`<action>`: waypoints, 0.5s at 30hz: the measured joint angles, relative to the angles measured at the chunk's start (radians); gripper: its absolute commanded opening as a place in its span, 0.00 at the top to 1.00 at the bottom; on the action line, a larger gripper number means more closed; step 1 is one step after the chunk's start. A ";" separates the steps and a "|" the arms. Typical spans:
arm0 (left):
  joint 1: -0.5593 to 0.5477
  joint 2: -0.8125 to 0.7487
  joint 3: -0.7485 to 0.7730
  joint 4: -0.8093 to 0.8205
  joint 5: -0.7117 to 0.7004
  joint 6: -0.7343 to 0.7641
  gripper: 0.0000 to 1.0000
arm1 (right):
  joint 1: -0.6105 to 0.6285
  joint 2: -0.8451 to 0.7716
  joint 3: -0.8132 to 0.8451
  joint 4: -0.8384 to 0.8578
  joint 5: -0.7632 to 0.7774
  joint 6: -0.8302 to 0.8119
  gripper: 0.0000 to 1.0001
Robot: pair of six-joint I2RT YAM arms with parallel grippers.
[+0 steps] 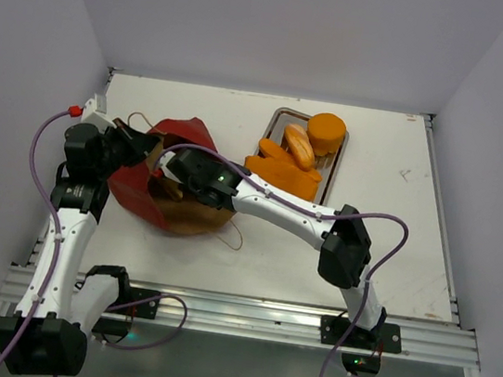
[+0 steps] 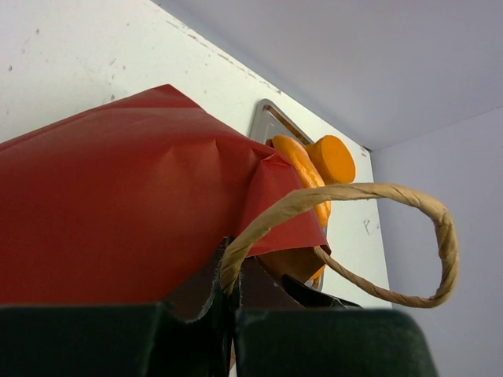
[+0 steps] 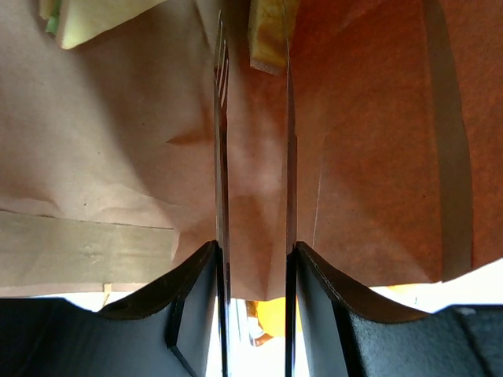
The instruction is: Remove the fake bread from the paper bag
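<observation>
The red paper bag (image 1: 187, 133) lies on its side at the table's left, mouth toward the right. My left gripper (image 1: 144, 151) is shut on the bag's cord handle (image 2: 377, 191) at the bag's rim (image 2: 118, 204). My right gripper (image 1: 179, 188) reaches into the bag's mouth. In the right wrist view its jaws (image 3: 253, 39) stand open inside the brown kraft lining (image 3: 118, 141), with a yellowish bread piece (image 3: 267, 35) between the fingertips, apart from the left finger. A sandwich with green filling (image 3: 86, 20) lies deeper, to the left. Other bread lies outside the bag.
A metal tray (image 1: 281, 113) at the back centre holds a round bun (image 1: 326, 131), a baguette (image 1: 300, 146) and flat orange pieces (image 1: 282, 172). The bag's second cord handle (image 1: 235, 238) trails on the table. White walls close in on the left, right and back.
</observation>
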 measured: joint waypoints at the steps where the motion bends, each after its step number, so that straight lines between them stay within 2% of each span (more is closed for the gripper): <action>1: 0.000 -0.001 0.000 0.000 0.000 0.000 1.00 | 0.000 0.004 0.004 0.000 0.006 0.001 0.54; 15: 0.000 -0.005 -0.001 0.006 -0.003 -0.001 1.00 | 0.000 0.011 0.013 -0.003 0.035 0.015 0.52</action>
